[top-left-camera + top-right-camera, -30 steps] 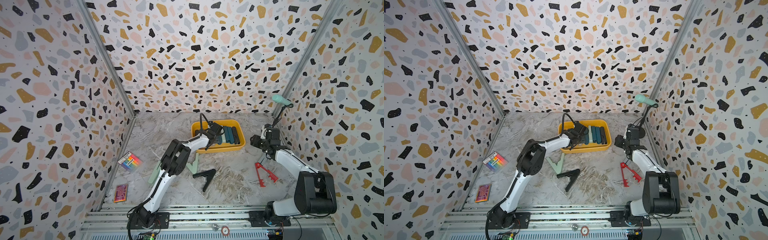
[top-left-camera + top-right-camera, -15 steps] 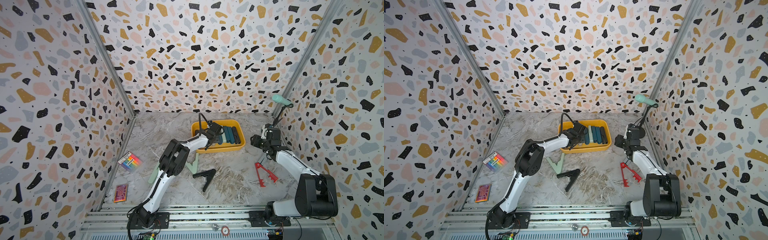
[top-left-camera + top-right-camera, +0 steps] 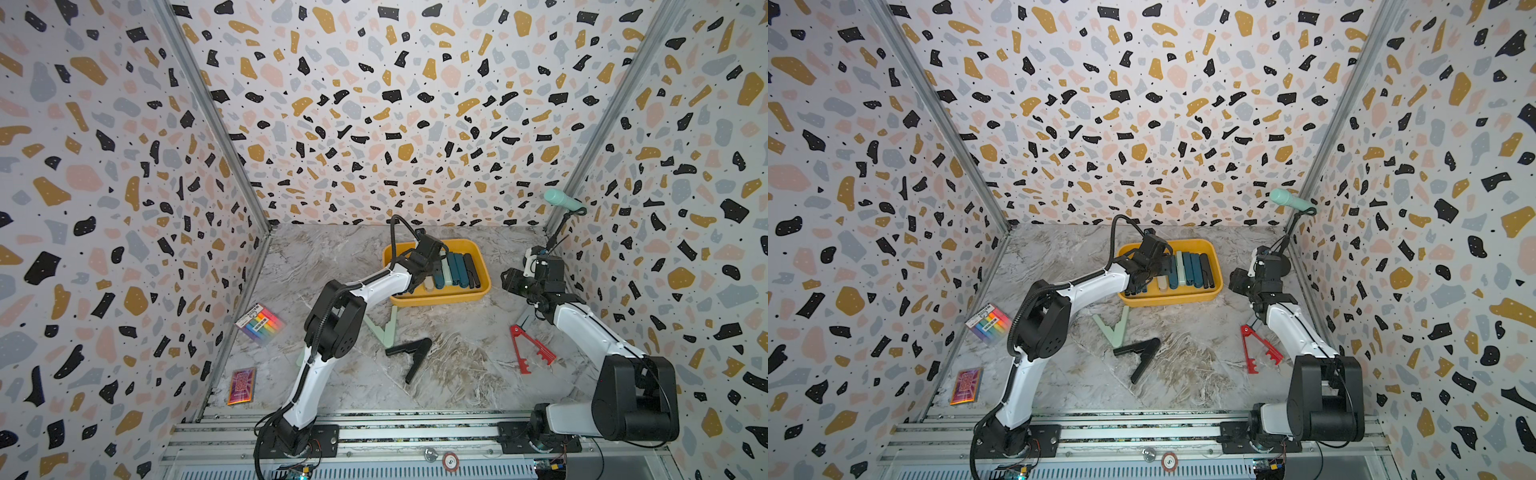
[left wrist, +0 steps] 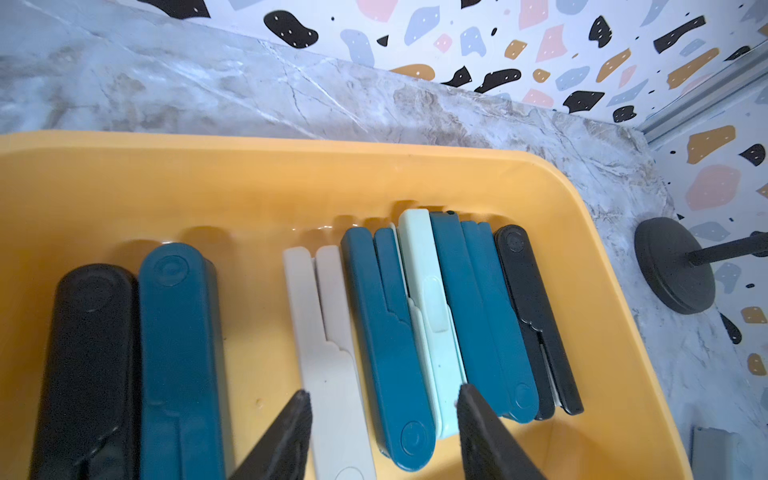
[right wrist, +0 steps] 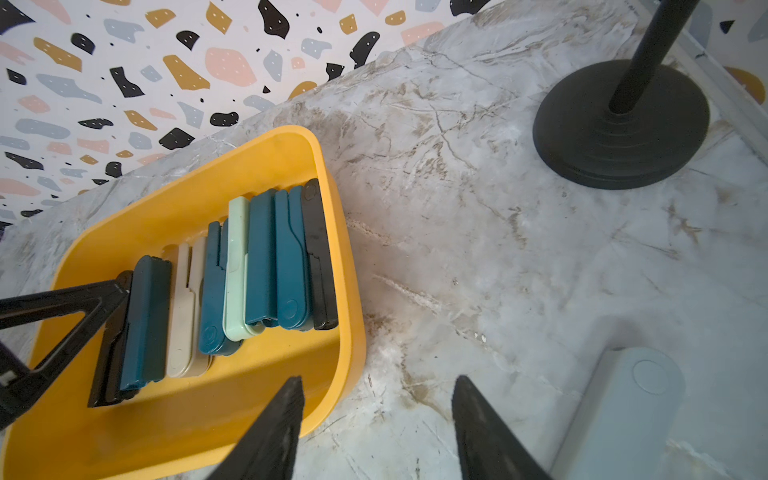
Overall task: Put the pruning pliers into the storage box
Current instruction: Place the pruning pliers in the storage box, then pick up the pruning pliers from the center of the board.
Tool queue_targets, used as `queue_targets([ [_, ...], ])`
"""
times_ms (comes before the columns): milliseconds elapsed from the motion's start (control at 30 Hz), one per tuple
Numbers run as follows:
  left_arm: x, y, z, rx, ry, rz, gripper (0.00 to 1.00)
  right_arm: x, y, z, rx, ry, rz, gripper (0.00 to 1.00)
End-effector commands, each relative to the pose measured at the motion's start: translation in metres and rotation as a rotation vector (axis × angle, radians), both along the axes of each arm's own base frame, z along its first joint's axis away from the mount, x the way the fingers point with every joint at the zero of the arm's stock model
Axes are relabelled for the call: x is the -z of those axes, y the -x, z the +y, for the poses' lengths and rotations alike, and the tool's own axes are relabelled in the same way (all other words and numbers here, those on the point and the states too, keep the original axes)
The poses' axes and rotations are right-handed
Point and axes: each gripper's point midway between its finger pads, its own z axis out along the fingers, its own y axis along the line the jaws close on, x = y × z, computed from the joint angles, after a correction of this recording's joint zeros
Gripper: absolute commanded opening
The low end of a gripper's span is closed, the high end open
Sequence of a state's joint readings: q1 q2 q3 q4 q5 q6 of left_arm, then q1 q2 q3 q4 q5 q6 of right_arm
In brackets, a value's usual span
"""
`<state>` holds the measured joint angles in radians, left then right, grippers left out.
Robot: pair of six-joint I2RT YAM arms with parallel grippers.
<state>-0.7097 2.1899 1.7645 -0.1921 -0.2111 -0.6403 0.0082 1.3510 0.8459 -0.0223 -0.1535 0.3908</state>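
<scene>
My left pincer (image 4: 384,411) hangs spread over the box (image 4: 249,143). Its tips straddle the beige pliers (image 4: 328,353) and the middle teal pliers (image 4: 390,353) and pinch nothing. My right pincer (image 5: 376,399) is spread too, empty, over bare table just beside the box's end wall.

The pliers in the box lie folded in a row, side by side. Their long axes are parallel and run across its short way, front to back. The left black pliers (image 4: 91,353), left teal pliers (image 4: 178,353) and right black pliers (image 4: 536,316) have their hinges toward the back wall. The beige, middle teal and right teal pliers (image 4: 498,332) have theirs toward me.

On the table the mint pliers (image 3: 386,328) lie open in a V, hinge toward me, arms pointing at the box. The loose black pliers (image 3: 411,353) just beside them open away from it. The red pliers (image 3: 530,349) keep their hinge rearward, arms spreading toward my base.

In both top views my left arm covers the row's left end. The grey pliers (image 5: 623,407) are cut off at the wrist picture's edge and mostly under my right arm from above, so I cannot tell their axis. I cannot find a hinge on the mint pair in the row (image 4: 432,299).
</scene>
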Motion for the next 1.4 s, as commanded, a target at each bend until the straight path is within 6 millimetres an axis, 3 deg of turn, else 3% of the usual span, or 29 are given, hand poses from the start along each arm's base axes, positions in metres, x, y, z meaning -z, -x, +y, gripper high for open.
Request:
queue_targets([
  [0,-0.025,0.004,0.013,-0.021,-0.018,-0.071,0.62,-0.013,0.004,0.01,-0.037,-0.009,-0.037,0.59],
  [167,-0.049,0.027,0.061,-0.098,-0.107,-0.146,0.82,-0.019,0.005,0.028,-0.092,-0.003,-0.064,0.6],
  [333,-0.047,0.06,0.121,-0.176,-0.258,-0.146,0.95,-0.015,0.001,0.034,-0.1,-0.008,-0.055,0.6],
  [567,0.001,0.107,0.194,-0.241,-0.406,-0.022,0.98,-0.015,-0.001,0.034,-0.099,-0.007,-0.05,0.6],
  [700,0.03,0.132,0.226,-0.256,-0.441,0.058,0.98,-0.016,-0.001,0.032,-0.097,0.004,-0.051,0.6],
  [800,0.04,0.141,0.245,-0.285,-0.433,0.08,0.98,-0.013,-0.002,0.033,-0.098,0.003,-0.043,0.6],
  [967,0.039,0.146,0.27,-0.331,-0.418,0.088,0.97,-0.011,0.0,0.033,-0.097,0.001,-0.036,0.6],
  [1067,0.04,0.148,0.277,-0.33,-0.43,0.098,0.96,-0.011,0.0,0.031,-0.09,0.004,-0.036,0.6],
  [1367,0.07,0.156,0.296,-0.311,-0.436,0.195,0.91,-0.01,-0.001,0.031,-0.083,0.003,-0.031,0.6],
])
